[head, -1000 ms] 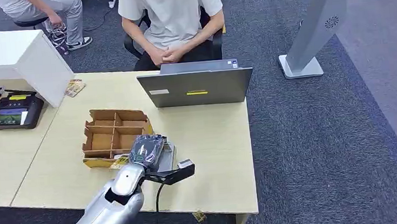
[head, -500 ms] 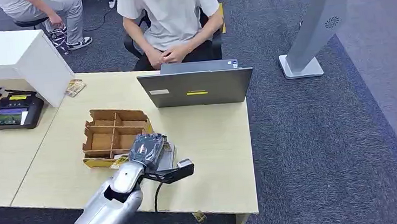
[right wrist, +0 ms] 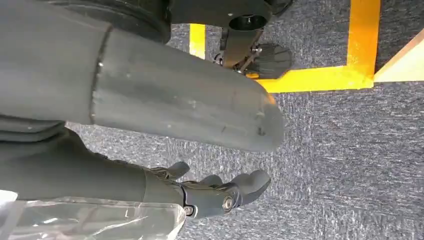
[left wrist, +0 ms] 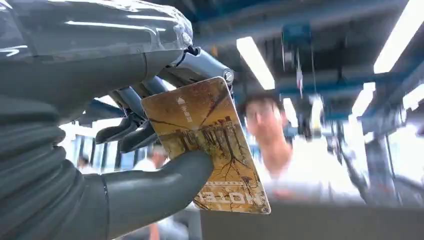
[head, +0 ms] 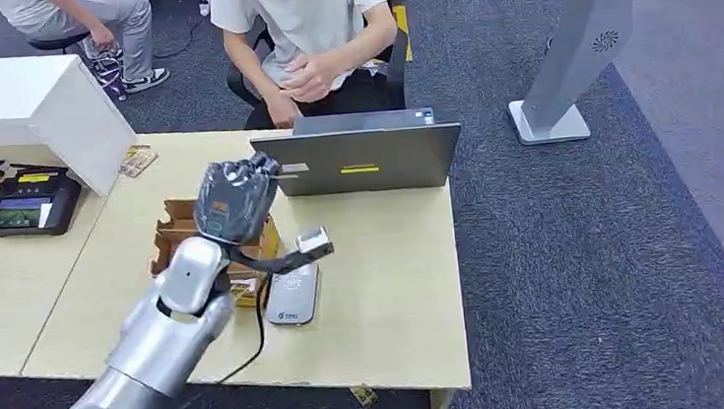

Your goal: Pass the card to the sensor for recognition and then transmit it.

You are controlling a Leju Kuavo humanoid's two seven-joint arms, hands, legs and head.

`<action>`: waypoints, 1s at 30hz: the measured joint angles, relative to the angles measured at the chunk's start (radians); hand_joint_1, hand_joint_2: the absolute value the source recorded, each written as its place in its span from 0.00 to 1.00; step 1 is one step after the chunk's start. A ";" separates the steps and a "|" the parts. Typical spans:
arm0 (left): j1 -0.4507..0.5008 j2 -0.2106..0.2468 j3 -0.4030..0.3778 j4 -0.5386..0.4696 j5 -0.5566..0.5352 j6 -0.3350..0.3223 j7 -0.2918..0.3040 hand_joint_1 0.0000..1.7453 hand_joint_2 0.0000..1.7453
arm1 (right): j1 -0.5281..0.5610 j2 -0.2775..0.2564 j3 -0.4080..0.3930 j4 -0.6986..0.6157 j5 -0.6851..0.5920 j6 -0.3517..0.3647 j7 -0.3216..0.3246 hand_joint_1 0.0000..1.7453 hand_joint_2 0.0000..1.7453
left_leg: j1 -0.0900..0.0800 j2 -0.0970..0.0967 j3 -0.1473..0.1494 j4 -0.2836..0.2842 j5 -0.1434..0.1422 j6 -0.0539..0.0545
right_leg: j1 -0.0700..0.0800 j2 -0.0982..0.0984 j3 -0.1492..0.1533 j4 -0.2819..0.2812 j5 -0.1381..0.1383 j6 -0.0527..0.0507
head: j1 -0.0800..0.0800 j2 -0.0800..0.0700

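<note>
Above the bench (head: 385, 291), the left hand (head: 232, 198) pinched the card (left wrist: 207, 145) between thumb and fingers, raised clear of the sensor (head: 292, 296). Handing it over to the person (head: 308, 31) would need a steady, level reach. The right hand (right wrist: 220, 192) hung empty, fingers apart.

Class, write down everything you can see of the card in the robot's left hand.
The card is a thin, flat rectangle with rounded corners, plastic by its look. Its face is printed in mottled yellow-brown with dark branching lines, a small white arrow near one end and pale lettering at the other. The left hand holds it raised in the air, thumb pressed on the printed face and darker fingers behind. It is tilted, and nothing else touches it.
</note>
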 joint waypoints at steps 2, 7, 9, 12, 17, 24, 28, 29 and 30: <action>-0.061 0.013 0.027 -0.002 -0.005 0.004 -0.008 1.00 1.00 | -0.003 0.000 0.000 0.000 0.003 0.000 0.000 0.00 0.00 | 0.000 -0.001 0.001 0.000 0.000 0.000 | 0.000 -0.001 0.001 0.000 0.000 0.000 | 0.000 0.000; -0.124 0.026 0.045 -0.002 -0.018 0.008 -0.012 1.00 1.00 | -0.006 0.001 0.001 0.000 0.004 0.000 -0.001 0.00 0.00 | 0.000 -0.001 0.000 0.000 0.000 -0.001 | 0.000 -0.001 0.000 0.000 0.000 0.000 | 0.000 0.000; -0.144 0.030 0.054 -0.005 -0.017 0.008 -0.012 1.00 1.00 | -0.005 0.002 0.001 0.000 0.004 0.000 -0.002 0.00 0.00 | 0.000 0.000 0.000 0.000 0.000 -0.001 | 0.000 0.000 0.000 0.000 0.000 0.000 | 0.000 0.000; -0.152 0.038 0.063 -0.008 -0.013 0.008 -0.011 1.00 1.00 | -0.005 0.003 0.001 0.000 0.004 0.000 -0.003 0.00 0.00 | 0.000 0.000 0.000 0.000 0.000 0.000 | 0.000 0.000 0.000 0.000 0.000 0.000 | 0.000 0.000; -0.177 0.053 0.075 -0.002 -0.022 -0.015 0.016 1.00 1.00 | -0.007 0.005 0.002 0.000 0.013 0.005 0.000 0.00 0.00 | 0.000 0.000 -0.001 0.000 0.000 0.000 | 0.000 0.000 -0.001 0.000 0.000 0.000 | 0.000 0.000; -0.311 0.061 0.098 0.200 -0.046 0.000 0.059 1.00 1.00 | -0.015 0.006 0.007 0.000 0.028 0.009 0.008 0.00 0.00 | 0.000 0.000 0.000 0.000 0.001 -0.002 | 0.000 0.000 -0.001 0.001 0.000 0.000 | 0.000 0.000; -0.336 0.061 0.105 0.262 -0.040 0.005 0.058 1.00 1.00 | -0.015 0.007 0.008 0.000 0.034 0.009 0.010 0.00 0.00 | 0.000 0.000 -0.001 0.000 0.001 -0.002 | 0.000 0.000 -0.001 0.000 0.000 0.000 | 0.000 0.000; -0.336 0.061 0.105 0.275 -0.040 0.005 0.058 1.00 1.00 | -0.015 0.007 0.008 0.000 0.035 0.009 0.010 0.00 0.00 | 0.000 0.000 -0.001 0.000 0.001 -0.002 | 0.000 0.000 -0.001 0.000 0.000 0.000 | 0.000 0.000; -0.336 0.061 0.105 0.282 -0.040 0.004 0.056 1.00 1.00 | -0.015 0.007 0.008 0.000 0.036 0.009 0.010 0.00 0.00 | 0.000 0.000 -0.001 0.000 0.001 -0.002 | 0.000 0.000 -0.001 0.000 0.000 0.000 | 0.000 0.000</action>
